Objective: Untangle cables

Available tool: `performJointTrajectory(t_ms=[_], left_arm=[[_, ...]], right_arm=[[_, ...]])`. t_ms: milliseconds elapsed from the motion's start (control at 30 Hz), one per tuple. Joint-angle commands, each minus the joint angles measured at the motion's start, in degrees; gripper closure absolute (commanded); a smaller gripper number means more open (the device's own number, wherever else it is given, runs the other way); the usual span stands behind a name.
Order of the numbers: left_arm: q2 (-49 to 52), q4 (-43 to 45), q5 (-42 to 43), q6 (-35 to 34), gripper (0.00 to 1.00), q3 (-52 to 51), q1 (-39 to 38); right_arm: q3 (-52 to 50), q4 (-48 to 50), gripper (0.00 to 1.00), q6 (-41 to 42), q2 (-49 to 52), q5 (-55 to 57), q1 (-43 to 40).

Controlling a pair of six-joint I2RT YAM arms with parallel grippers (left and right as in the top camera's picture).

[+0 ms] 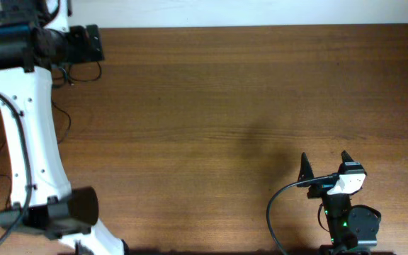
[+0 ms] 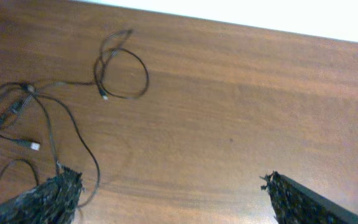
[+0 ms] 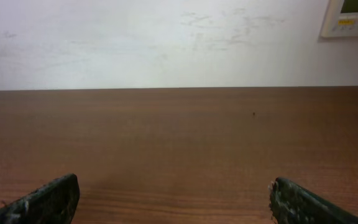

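a: brown wooden table [image 1: 225, 106] under a white wall [image 3: 166, 43]. where do your thin black cables [image 2: 12, 109] lie?
b: at the far left corner, in loose loops below your left gripper [image 2: 169, 179]. its jaws stand wide apart, holding nothing.
a: the step?
b: i judge you're lining up a grasp. next, pinch one strand near a plug and draw it clear. your right gripper [image 1: 324, 159] rests well apart, jaws spread too.
a: containers?
b: none in view.

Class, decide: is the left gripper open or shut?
Open: the left gripper has its fingers far apart, gripping nothing.
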Motion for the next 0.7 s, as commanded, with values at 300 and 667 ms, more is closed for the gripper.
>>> performJointTrajectory(t_ms=[300,667], left_arm=[[-67.8,62.0,0.6,-0.2,0.01,-89.2,-9.8],[-96.0,76.7,0.6,-0.1,0.01,-123.3,-9.8]], right_arm=[[-0.5,0.0,0.01,0.2,-0.7,0.4,-0.3],[-0.5,0.0,0.01,0.2,-0.7,0.4,-0.3]])
